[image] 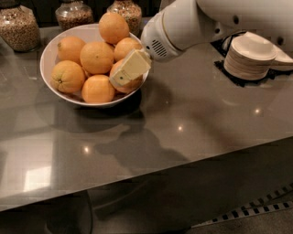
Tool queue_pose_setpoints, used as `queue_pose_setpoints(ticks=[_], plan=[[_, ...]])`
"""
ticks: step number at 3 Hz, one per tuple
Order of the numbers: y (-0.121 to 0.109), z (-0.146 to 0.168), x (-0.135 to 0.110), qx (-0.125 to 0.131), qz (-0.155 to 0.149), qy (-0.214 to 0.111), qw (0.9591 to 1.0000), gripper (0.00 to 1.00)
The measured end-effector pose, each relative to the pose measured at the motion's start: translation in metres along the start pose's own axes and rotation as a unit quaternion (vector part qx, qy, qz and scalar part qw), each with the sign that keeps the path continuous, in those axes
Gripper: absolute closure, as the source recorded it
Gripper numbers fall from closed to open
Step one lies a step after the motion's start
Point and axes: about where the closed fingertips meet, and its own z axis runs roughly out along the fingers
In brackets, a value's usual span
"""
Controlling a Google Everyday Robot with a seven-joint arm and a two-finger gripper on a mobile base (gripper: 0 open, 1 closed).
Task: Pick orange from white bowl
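Note:
The white bowl (44, 64) stands at the back left of the grey counter and holds several oranges piled together. The orange (133, 84) with the duller, lumpy skin lies at the bowl's right front edge, partly covered. My gripper (122, 78), cream-coloured at the end of the white arm (183, 27), reaches in from the right. It lies slanted right over that orange, against it or just above it. A brighter orange (113, 26) tops the pile behind the gripper.
Three glass jars of grain (18, 27) (73, 13) (126, 11) stand behind the bowl. A stack of small white dishes (249, 55) sits on a dark mat at the back right. The counter's front edge (183, 167) runs across below.

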Motion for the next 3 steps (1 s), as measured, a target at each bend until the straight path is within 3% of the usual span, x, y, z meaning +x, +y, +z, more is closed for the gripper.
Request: queue_pose_setpoints(ticks=[1,3], plan=[[0.010,0.016,0.005,-0.021,0.011,0.007,0.9997,0.16],[0.015,0.046,0.019,-0.035,0.015,0.025,0.9990,0.20]])
